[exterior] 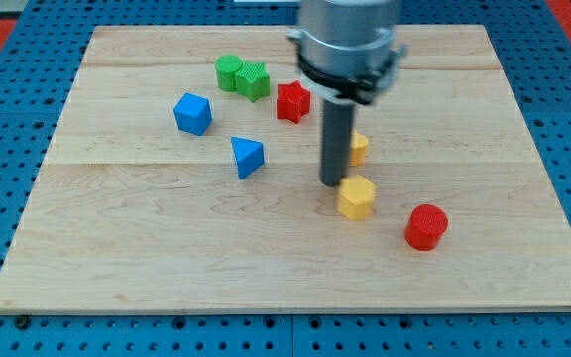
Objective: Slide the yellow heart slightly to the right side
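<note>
My tip (pixel 333 183) is the lower end of the dark rod near the board's middle. It stands just left of and above a yellow block (pixel 357 196), close to touching it. A second yellow block (pixel 359 148) is partly hidden behind the rod, at its right. I cannot tell which of the two is the heart.
A red cylinder (pixel 426 226) lies at the lower right. A red star (pixel 292 100) sits left of the rod's upper part. Two green blocks (pixel 230 70) (pixel 253 80) sit touching at upper centre. A blue cube (pixel 193 113) and a blue triangular block (pixel 247 157) lie at the left. The wooden board (pixel 117 268) has blue pegboard around it.
</note>
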Tool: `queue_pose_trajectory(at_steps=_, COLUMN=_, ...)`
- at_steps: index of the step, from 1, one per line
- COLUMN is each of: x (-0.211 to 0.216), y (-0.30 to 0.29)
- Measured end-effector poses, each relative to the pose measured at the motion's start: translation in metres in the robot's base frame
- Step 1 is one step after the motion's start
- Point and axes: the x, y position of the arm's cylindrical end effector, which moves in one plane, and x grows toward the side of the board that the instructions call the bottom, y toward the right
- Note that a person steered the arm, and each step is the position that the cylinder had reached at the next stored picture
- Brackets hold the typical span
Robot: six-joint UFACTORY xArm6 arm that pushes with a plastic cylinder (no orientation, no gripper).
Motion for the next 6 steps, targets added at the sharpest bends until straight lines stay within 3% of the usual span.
queue_pose_trajectory(at_steps=1, x=0.02, y=0.014)
queue_pose_trajectory(at_steps=2, x=-0.029, y=-0.013)
queue_pose_trajectory(at_steps=3, x=-0.016, y=0.016)
queue_pose_trajectory(at_steps=4, x=-0.03, y=-0.043)
queue_pose_trajectory(at_steps=6, x=-0.091, y=-0.056)
